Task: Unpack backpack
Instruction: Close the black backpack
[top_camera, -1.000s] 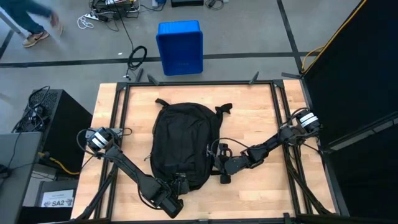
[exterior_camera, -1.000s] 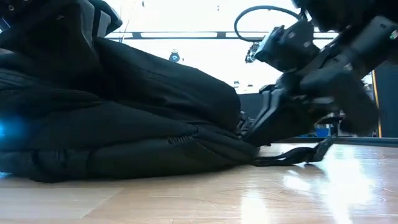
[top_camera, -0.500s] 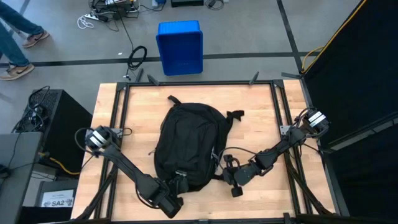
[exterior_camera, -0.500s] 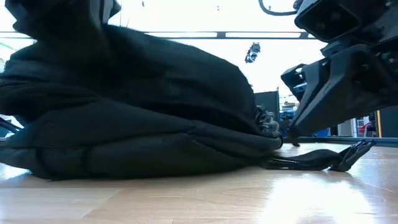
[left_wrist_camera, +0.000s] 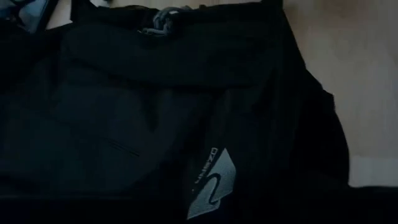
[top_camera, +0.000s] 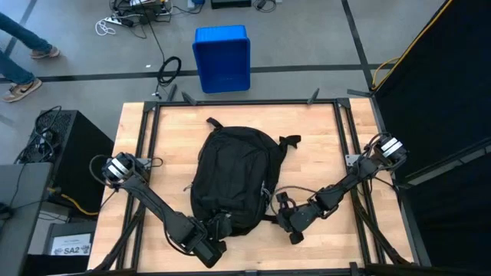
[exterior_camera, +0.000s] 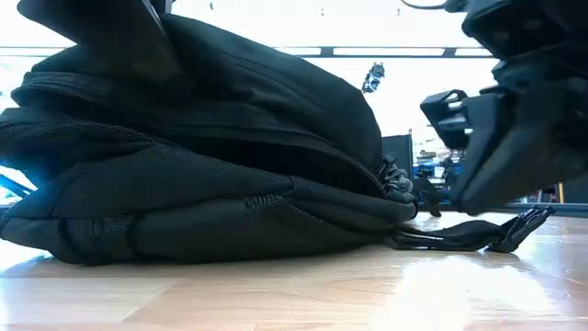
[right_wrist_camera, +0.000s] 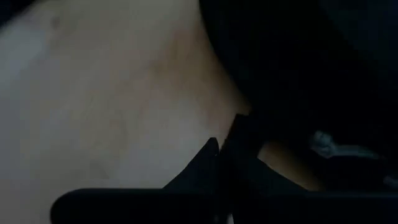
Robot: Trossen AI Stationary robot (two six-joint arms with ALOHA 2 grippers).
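The black backpack [top_camera: 232,180] lies flat on the middle of the wooden table, its top loop [top_camera: 215,123] toward the far edge. In the low view a dark slit [exterior_camera: 276,156] runs along its side, ending at grey zipper pulls [exterior_camera: 395,179]. My left gripper [top_camera: 218,227] is at the backpack's near end; its wrist view shows the black fabric and a grey logo [left_wrist_camera: 212,183]. My right gripper [top_camera: 281,217] is shut, low beside the backpack's near right side, next to the zipper pulls. My right gripper comes slanting down from the table's right, and its shut tips [right_wrist_camera: 214,155] stop just short of the backpack's side edge [right_wrist_camera: 245,121]. Whether they pinch anything there I cannot tell. A grey zipper pull [right_wrist_camera: 329,146] lies just beside them.
A loose black strap with a buckle [exterior_camera: 482,234] lies on the table under my right gripper. A blue bin [top_camera: 222,57] stands on the floor beyond the far edge, and a person's legs [top_camera: 23,46] pass at the far left. Bare wood [top_camera: 153,146] lies on both sides of the backpack.
My right gripper has gone toward the table's near edge along the backpack's right side. The backpack has turned on the table, its far end swinging toward the right edge. In the low view its upper layer has risen and a dark slit has appeared along the side.
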